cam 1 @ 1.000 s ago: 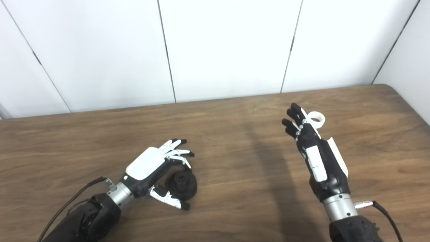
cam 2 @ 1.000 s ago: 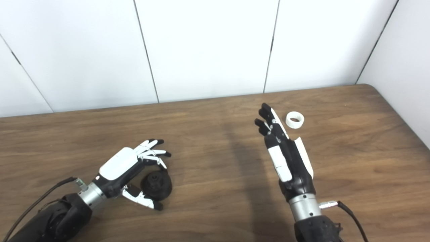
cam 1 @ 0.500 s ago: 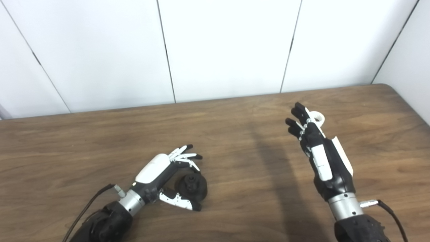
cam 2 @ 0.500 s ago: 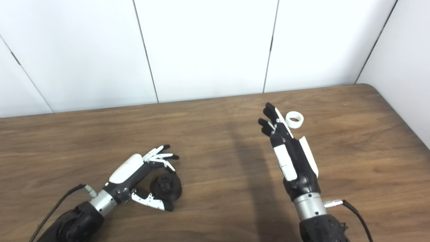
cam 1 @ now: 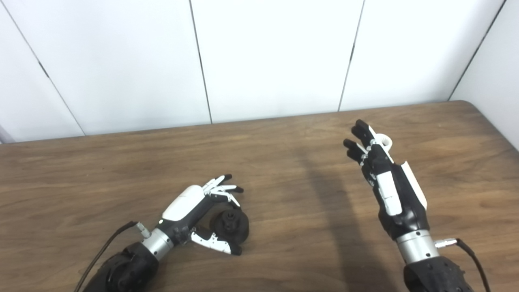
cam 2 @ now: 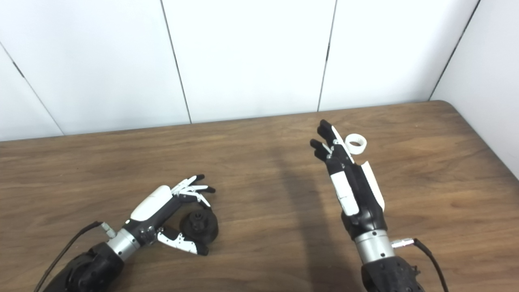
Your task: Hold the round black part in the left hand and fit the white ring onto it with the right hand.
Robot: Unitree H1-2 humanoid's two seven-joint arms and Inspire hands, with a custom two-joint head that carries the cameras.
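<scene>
Now, with only your right hand open, keep your left hand closed round the round black plastic part cradled on the brown wooden table, and bring your right hand over the small white ring just beside its fingertips.

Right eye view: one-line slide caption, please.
Left hand closed around the black part on the table; right hand open beside the white ring.

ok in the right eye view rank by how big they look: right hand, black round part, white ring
1. right hand, clearly the largest in the picture.
2. round black part, on the table inside the closed left hand.
3. white ring, the smallest; it lies farther from the camera, which shrinks it somewhat.
</scene>
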